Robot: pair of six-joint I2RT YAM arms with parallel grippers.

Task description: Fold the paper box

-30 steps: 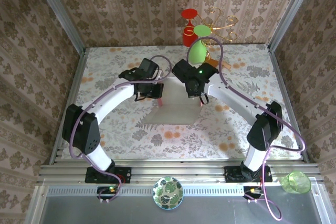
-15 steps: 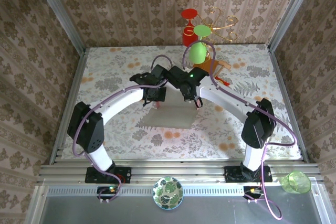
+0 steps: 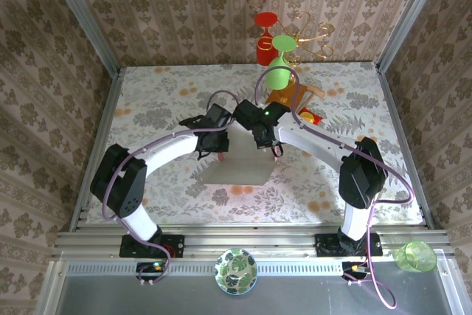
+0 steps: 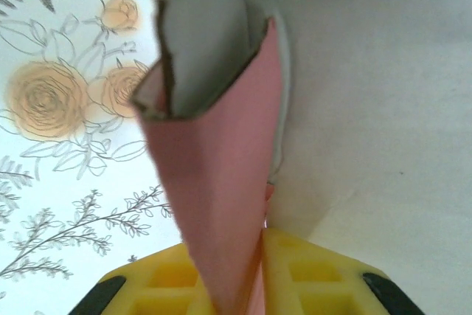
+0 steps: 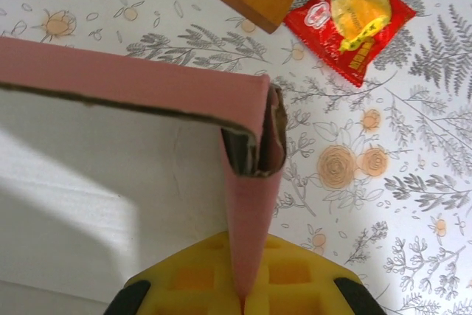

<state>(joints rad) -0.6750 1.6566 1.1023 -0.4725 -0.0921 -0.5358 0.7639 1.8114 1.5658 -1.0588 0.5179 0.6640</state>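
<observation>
Two side walls stand, each pinched: my left gripper (image 4: 247, 271) and right gripper (image 5: 240, 274) both clamp a pink wall of the paper box (image 3: 237, 171), sitting centre between them. Far wall up too; near flap lies flat, unfolded, I judge.

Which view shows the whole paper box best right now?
Top external: the paper box lies white side up, its near part uncovered and the arms over its far edge. The wrist views each give one raised pink corner wall, close up.
</observation>
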